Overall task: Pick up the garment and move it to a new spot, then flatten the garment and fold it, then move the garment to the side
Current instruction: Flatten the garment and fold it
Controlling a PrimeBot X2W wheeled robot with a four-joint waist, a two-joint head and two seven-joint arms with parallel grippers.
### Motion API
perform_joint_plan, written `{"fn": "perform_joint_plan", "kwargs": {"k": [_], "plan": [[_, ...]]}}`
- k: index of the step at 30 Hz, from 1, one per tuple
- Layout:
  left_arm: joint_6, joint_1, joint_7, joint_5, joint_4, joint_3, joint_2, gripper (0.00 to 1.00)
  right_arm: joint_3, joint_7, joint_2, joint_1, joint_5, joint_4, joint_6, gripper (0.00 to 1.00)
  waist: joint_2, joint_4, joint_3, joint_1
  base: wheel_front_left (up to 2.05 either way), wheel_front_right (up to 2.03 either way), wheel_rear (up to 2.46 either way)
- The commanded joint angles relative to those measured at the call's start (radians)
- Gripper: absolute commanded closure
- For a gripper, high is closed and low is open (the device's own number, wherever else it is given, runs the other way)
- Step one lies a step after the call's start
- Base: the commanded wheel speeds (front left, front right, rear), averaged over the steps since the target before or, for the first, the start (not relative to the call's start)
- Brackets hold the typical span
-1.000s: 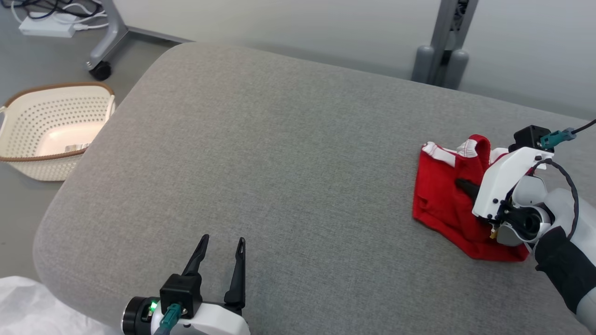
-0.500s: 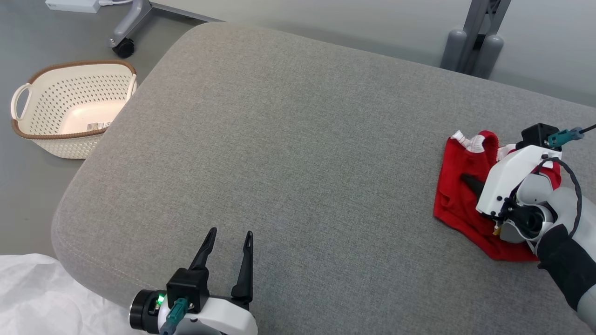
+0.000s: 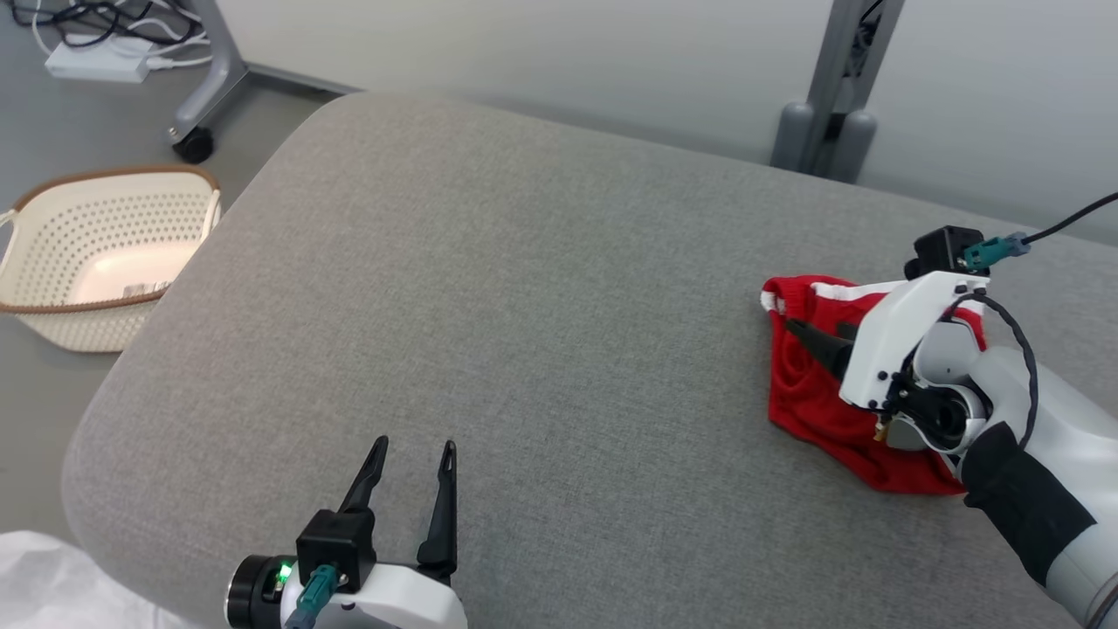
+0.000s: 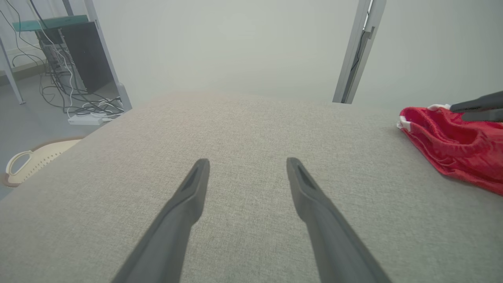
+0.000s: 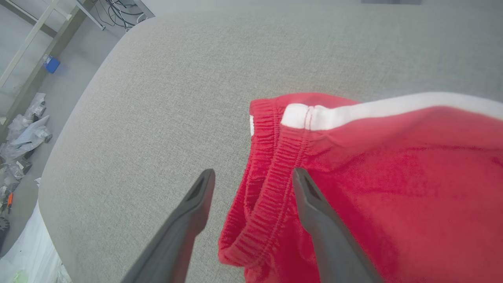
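Observation:
The garment [image 3: 808, 402] is a pair of red shorts with white trim, lying crumpled at the right side of the grey cushioned surface [image 3: 524, 288]. My right gripper [image 3: 819, 336] hovers over its upper left part, open. In the right wrist view the red elastic waistband [image 5: 271, 188] lies between the spread fingers [image 5: 314, 220] of the right gripper [image 5: 253, 175], and nothing is clamped. My left gripper [image 3: 410, 459] rests open and empty near the front edge, far left of the shorts. The left wrist view has the left gripper [image 4: 247, 163] over bare cushion, the garment [image 4: 452, 141] at the right.
A cream perforated basket [image 3: 105, 253] stands on the floor beyond the cushion's left edge. A grey post [image 3: 825, 96] rises behind the far edge, and a wheeled stand leg [image 3: 201, 96] with cables is at the far left. White plastic sheeting [image 3: 35, 585] lies at the lower left.
My right gripper has gone from shut on the garment to open, and the shorts are still crumpled. The head camera shifted between frames. The left gripper stayed open.

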Motion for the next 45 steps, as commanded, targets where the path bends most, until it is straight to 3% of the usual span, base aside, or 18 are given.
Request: {"fn": "perform_joint_plan", "kwargs": {"k": [1, 8, 14, 18, 22, 26, 32, 37, 45], "plan": [[-0.005, 0.011, -0.003, 0.007, 0.003, 0.01, 0.004, 0.0, 0.004, -0.011, 0.002, -0.013, -0.006, -0.016, 0.0, 0.0, 0.0, -0.025, -0.027, 0.0, 0.0, 0.0, 0.0], [-0.023, 0.032, -0.003, 0.029, 0.001, 0.057, 0.004, 0.0, 0.022, -0.076, -0.027, -0.042, -0.007, -0.14, 0.0, 0.0, 0.0, -0.097, -0.092, 0.0, 0.0, 0.0, 0.0], [-0.035, 0.041, -0.003, 0.04, -0.018, 0.085, 0.004, 0.0, 0.063, -0.299, -0.105, -0.063, -0.139, -0.173, 0.0, 0.0, 0.0, -0.162, -0.12, 0.0, 0.0, 0.0, 0.0], [-0.035, 0.036, -0.003, 0.039, -0.038, 0.098, 0.005, 0.0, 0.03, -0.458, -0.142, -0.012, -0.168, -0.162, 0.0, 0.0, 0.0, -0.2, -0.131, 0.0, 0.0, 0.0, 0.0], [-0.03, 0.026, -0.003, 0.034, -0.051, 0.107, 0.004, 0.0, -0.024, -0.505, -0.157, 0.044, -0.203, -0.161, 0.0, 0.0, 0.0, -0.225, -0.131, 0.0, 0.0, 0.0, 0.0], [-0.02, 0.011, -0.003, 0.026, -0.066, 0.122, 0.004, 0.0, -0.283, -0.509, -0.183, 0.16, -0.339, -0.255, 0.0, 0.0, 0.0, -0.264, -0.125, 0.0, 0.0, 0.0, 0.0], [-0.017, 0.027, -0.003, 0.032, -0.079, 0.145, 0.005, 0.0, -0.633, -0.507, -0.075, 0.448, -0.619, -0.469, 0.001, 0.0, 0.0, -0.312, -0.123, 0.0, 0.0, 0.0, 0.0], [-0.023, 0.043, -0.003, 0.024, -0.078, 0.154, 0.004, 0.0, -0.74, -0.507, 0.011, 0.583, -0.753, -0.549, 0.001, 0.0, 0.0, -0.329, -0.121, 0.0, 0.0, 0.0, 0.0], [-0.034, 0.045, -0.003, 0.02, -0.064, 0.165, 0.004, 0.0, -0.781, -0.507, 0.059, 0.63, -0.82, -0.565, 0.001, 0.0, 0.0, -0.33, -0.118, 0.0, 0.0, 0.0, 0.0]]}}
